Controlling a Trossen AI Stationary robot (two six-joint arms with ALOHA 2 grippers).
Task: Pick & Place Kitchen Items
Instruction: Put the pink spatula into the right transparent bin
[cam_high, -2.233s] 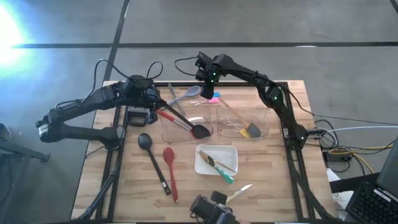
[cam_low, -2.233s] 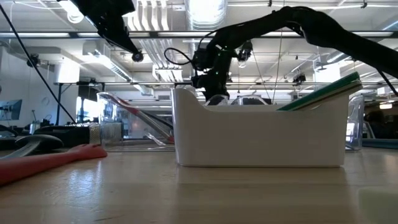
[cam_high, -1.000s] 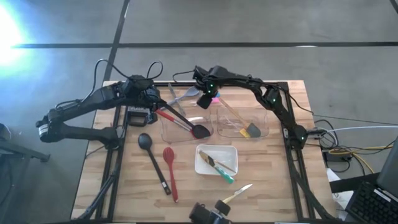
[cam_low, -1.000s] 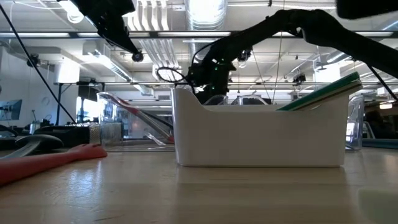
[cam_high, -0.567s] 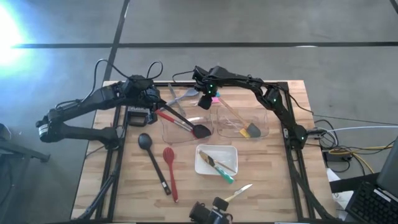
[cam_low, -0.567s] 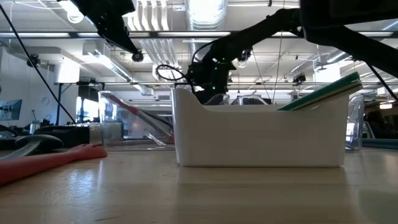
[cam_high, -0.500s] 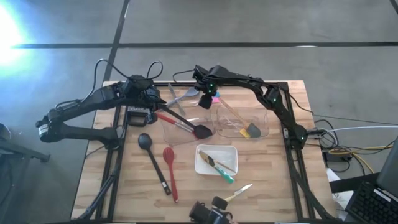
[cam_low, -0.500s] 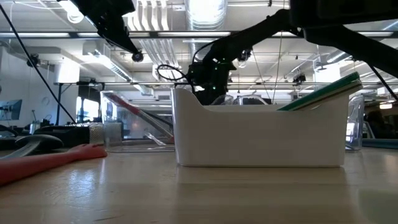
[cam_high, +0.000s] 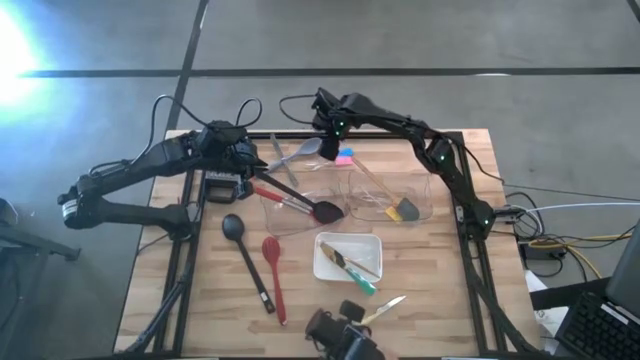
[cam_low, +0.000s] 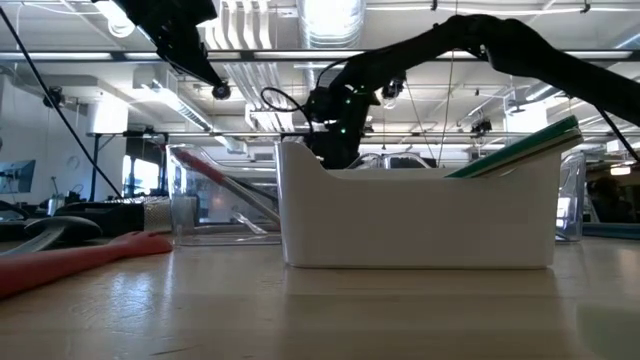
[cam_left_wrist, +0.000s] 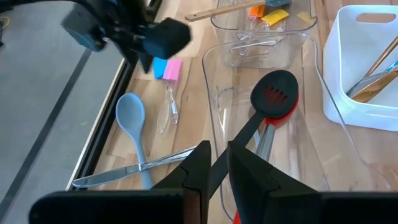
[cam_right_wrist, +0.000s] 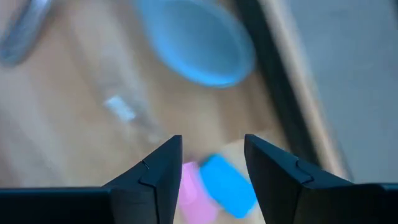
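Note:
A black slotted spatula (cam_high: 325, 211) lies with its head in the left clear bin (cam_high: 272, 212), over a red spatula (cam_left_wrist: 283, 111); my left gripper (cam_high: 255, 163) is shut on its handle at the bin's far left end. A pink spatula (cam_right_wrist: 189, 182) and a blue spatula (cam_right_wrist: 227, 180) lie side by side on the table's far edge beside a light blue spoon (cam_right_wrist: 193, 43). My right gripper (cam_right_wrist: 211, 146) hangs open above the two small spatulas, touching neither. My left gripper pinches the black spatula's handle (cam_left_wrist: 233, 140) between its two fingers, well back from the head. The fingers slant down from the table's left and far side, roughly along the handle. The head (cam_left_wrist: 273, 93) rests inside the bin on the red spatula.
A second clear bin (cam_high: 428, 192) at the right holds a yellow and grey utensil. The white tray (cam_high: 322, 245) holds slim utensils. A black ladle (cam_high: 233, 228) and a red spoon (cam_high: 271, 250) lie on the near left, a knife (cam_high: 385, 308) near the front edge.
My right gripper has lowered over the pink and blue spatulas toward the far edge, rolled at the wrist and opened wider; both spatulas stay on the table. The left clear bin has slid slightly toward the table's right.

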